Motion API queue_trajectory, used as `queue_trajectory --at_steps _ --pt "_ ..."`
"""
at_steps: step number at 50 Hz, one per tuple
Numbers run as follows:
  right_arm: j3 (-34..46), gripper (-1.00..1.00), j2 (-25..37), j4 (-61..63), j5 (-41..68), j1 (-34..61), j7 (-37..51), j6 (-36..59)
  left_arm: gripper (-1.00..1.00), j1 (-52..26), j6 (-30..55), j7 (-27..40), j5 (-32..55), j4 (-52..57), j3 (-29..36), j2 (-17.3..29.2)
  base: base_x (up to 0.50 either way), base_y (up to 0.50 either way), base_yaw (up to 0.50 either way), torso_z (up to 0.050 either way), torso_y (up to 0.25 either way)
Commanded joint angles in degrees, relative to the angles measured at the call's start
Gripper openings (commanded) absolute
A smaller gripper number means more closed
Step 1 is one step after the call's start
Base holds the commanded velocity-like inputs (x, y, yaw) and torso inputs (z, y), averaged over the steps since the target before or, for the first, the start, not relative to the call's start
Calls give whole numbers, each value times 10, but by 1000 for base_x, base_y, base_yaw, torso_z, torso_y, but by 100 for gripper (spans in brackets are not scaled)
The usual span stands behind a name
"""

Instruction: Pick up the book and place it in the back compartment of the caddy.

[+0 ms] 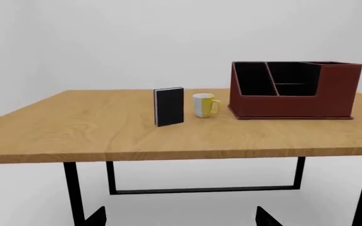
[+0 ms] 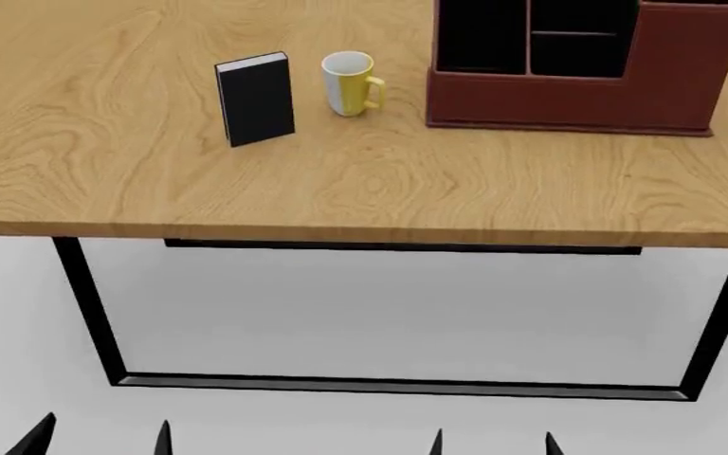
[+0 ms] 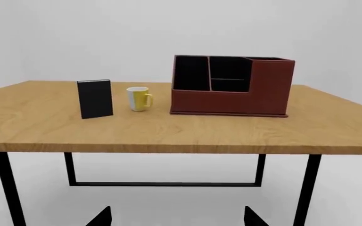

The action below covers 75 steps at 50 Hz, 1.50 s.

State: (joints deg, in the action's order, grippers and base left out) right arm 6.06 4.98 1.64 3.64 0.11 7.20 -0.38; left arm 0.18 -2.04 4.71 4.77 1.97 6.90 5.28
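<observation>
The black book (image 2: pixel 255 100) stands upright on the wooden table (image 2: pixel 111 180), left of centre. The left wrist view shows this book (image 1: pixel 169 106) straight ahead, and the right wrist view has the book (image 3: pixel 95 99) off to one side. The reddish-brown caddy (image 2: pixel 573 95) sits at the right rear. A low crossbar splits its middle column, with the back compartment (image 2: pixel 582 15) behind the bar. My left gripper (image 2: pixel 101 441) and right gripper (image 2: pixel 493 445) hang open and empty in front of the table's near edge, below the tabletop. Only the fingertips (image 1: pixel 96 217) show.
A yellow and white mug (image 2: pixel 349 83) stands between the book and the caddy, handle toward the caddy. The table has black metal legs (image 2: pixel 92 313) and a low floor bar. White walls and floor surround it.
</observation>
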Motion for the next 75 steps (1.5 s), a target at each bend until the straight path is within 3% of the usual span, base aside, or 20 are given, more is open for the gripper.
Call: queue_trajectory --at_steps 1,18,39,65,75 --pt "8 100 7 1 7 0 11 -1 100 1 -2 8 3 4 12 9 0 0 0 50 0" --pt "21 100 17 2 15 1 22 -2 100 -3 34 29 -2 13 27 18 0 0 0 49 -1" --pt "30 100 35 64 10 0 44 29 100 -8 31 35 5 63 38 34 0 0 0 0 0" --pt "-14 100 81 217 28 67 70 171 100 -133 186 37 52 194 28 59 0 0 0 0 0" --pt "-10 100 92 237 31 96 66 203 100 -156 198 36 51 192 32 68 0 0 0 0 0"
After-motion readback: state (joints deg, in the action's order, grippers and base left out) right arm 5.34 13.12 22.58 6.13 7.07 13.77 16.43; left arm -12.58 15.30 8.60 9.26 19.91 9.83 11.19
